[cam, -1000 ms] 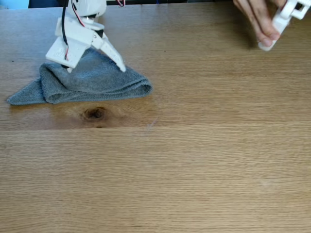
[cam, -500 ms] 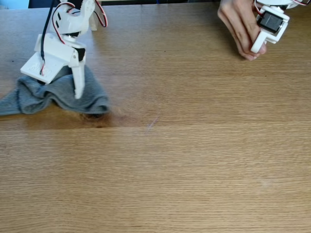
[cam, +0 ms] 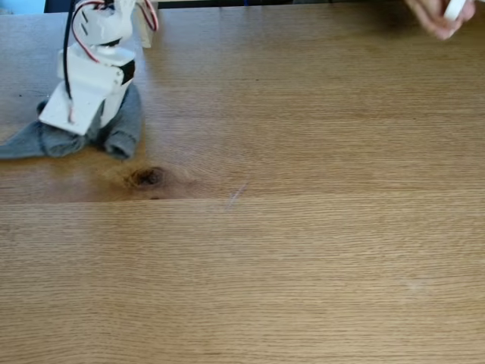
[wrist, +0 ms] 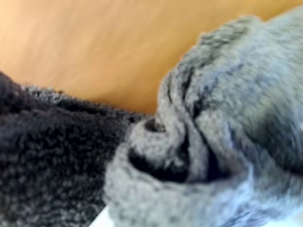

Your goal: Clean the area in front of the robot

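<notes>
In the fixed view the robot (cam: 97, 68) stands at the upper left of the frame, bent down over a bunched grey cloth (cam: 121, 130) on the oak surface (cam: 303, 250). Its end effector is buried in the cloth, so I cannot tell how its jaws stand. A dark knot (cam: 147, 177) lies just below the cloth. A hand (cam: 438, 17) is at the upper right edge. The wrist view shows blurred cloth (wrist: 213, 123) folds pressed close over the surface (wrist: 94, 42).

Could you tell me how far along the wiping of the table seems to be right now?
Done: hard to judge; no dirt shows on the tabletop. In hand: the robot presses on the bunched grey cloth at far left in the fixed view. Left: nothing visible to wipe; a hand is at the top right.
</notes>
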You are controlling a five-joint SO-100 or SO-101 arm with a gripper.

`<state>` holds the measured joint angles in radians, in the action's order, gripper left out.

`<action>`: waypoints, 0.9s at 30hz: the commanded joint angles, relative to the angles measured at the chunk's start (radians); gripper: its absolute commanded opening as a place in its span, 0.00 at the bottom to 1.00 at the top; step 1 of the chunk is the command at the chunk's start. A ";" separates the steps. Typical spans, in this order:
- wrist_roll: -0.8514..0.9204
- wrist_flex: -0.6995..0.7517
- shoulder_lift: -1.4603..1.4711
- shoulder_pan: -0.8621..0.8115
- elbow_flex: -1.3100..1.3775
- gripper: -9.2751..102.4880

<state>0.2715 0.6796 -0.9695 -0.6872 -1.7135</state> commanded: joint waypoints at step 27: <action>-0.135 0.402 -0.790 0.765 0.018 0.08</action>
<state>0.1795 1.1459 -1.7810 -0.0368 -1.7165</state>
